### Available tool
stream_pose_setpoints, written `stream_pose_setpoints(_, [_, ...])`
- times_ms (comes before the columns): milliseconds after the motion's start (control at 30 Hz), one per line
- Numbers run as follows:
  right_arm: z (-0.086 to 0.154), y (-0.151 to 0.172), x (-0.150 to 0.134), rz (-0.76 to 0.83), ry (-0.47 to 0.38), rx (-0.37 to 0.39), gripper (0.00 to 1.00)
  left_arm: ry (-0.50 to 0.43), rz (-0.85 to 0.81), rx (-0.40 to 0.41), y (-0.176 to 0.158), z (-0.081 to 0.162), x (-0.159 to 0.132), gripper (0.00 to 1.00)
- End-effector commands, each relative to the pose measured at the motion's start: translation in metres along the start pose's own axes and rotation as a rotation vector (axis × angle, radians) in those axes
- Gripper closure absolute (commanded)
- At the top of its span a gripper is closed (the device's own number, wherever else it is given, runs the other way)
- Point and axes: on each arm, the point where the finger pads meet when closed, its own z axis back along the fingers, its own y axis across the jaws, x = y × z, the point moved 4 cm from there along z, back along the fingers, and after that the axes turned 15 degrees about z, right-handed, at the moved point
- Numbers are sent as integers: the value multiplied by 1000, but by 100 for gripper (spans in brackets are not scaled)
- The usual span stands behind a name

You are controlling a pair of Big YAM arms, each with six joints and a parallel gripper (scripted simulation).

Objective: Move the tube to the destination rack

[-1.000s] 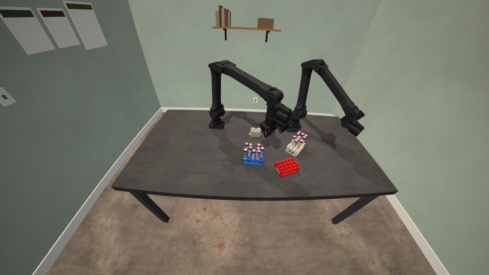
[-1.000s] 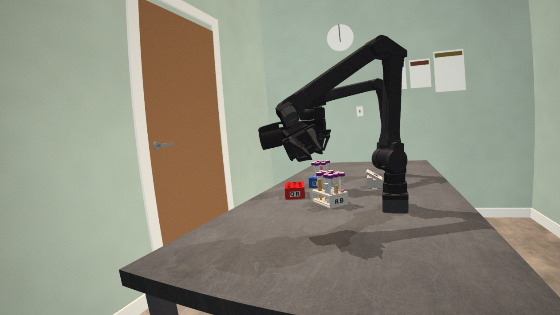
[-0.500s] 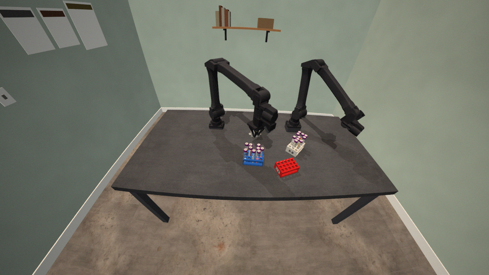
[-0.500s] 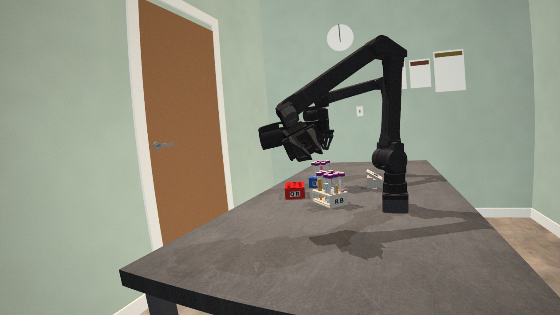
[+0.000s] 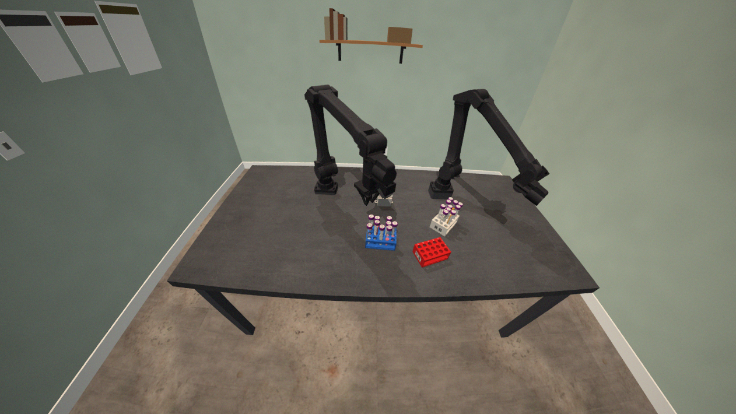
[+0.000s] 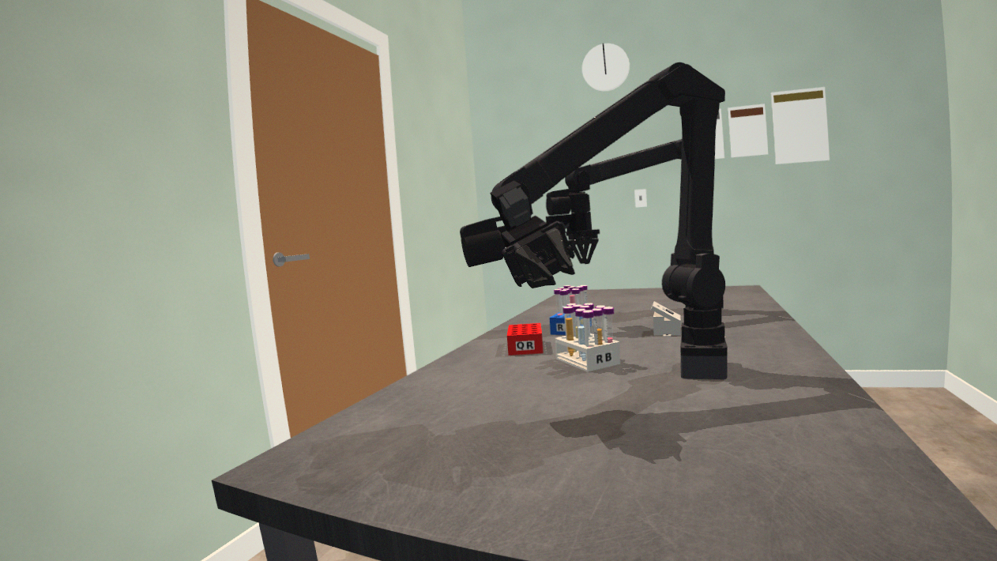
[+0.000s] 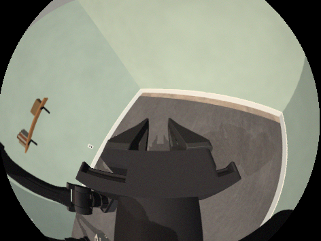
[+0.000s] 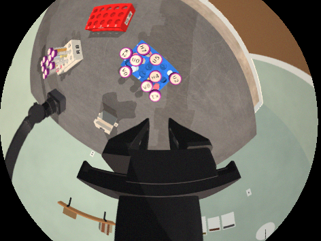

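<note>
My left fingers: the left gripper stands partly open, nothing between its tips, in the air over the side of the table; my wrist view takes in a tabletop corner.
My right fingers: the right gripper is parted to a modest gap and grips nothing, above the bench on the bases' side of RA.
Room: air separates my right tips from the racks; the grey-white box sits close by, below.
RA: the blue rack holds nine capped tubes, with vacant wells among them.
RB: the white rack is set at an angle, its tubes bunched away from the lettered end.
QR: the red rack has bare wells.
A5 tube: still in RA, at the base-side corner, clear-walled under a purple-rimmed pale cap; I cannot read its lettering surely.
Lamp: I cannot tell whether it is lit.

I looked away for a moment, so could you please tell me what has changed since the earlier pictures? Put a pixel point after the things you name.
The right gripper (image 5: 367, 202) (image 6: 585, 259) (image 8: 158, 121) has moved to the robot's right, away from the left arm (image 5: 507, 136) (image 6: 599, 139) (image 7: 158, 173). Nothing was visibly grasped or let go. The left arm, blue rack (image 5: 381, 246) (image 6: 558, 325) (image 8: 168, 62), white rack (image 5: 438, 227) (image 6: 603, 359) (image 8: 75, 54) and red rack (image 5: 431, 252) (image 6: 524, 340) (image 8: 110, 17) stayed put.
</note>
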Motion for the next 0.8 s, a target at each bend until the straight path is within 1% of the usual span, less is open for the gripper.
stream_pose_setpoints(0, [29,1,11,39,-84,-26,70,-1,29,-9,-6,3,10,70])
stream_pose_setpoints(33, [35,2,16,43,-100,-31,70,-1,29,-9,-6,3,10,70])
stream_pose_setpoints(133, [34,3,17,43,-97,-30,70,-1,29,-9,-6,3,10,70])
stream_pose_setpoints(300, [22,-1,23,19,-76,-22,70,-1,29,-9,-6,3,10,70])
stream_pose_setpoints(367, [22,-1,23,19,-76,-22,70,-1,29,-9,-6,3,10,70])
stream_pose_setpoints(400, [17,1,22,19,-65,-19,70,-1,29,-9,-6,3,10,70])
stream_pose_setpoints(433, [1,5,14,19,-33,-8,70,-1,29,-9,-6,3,10,70])
stream_pose_setpoints(467, [-7,7,10,20,-18,-3,70,-1,29,-9,-6,3,10,70])
stream_pose_setpoints(733, [-26,7,12,18,-18,-3,70,-1,29,-9,-6,3,10,70])
stream_pose_setpoints(767, [-23,6,16,19,-30,-7,70,-1,29,-9,-6,3,10,70])
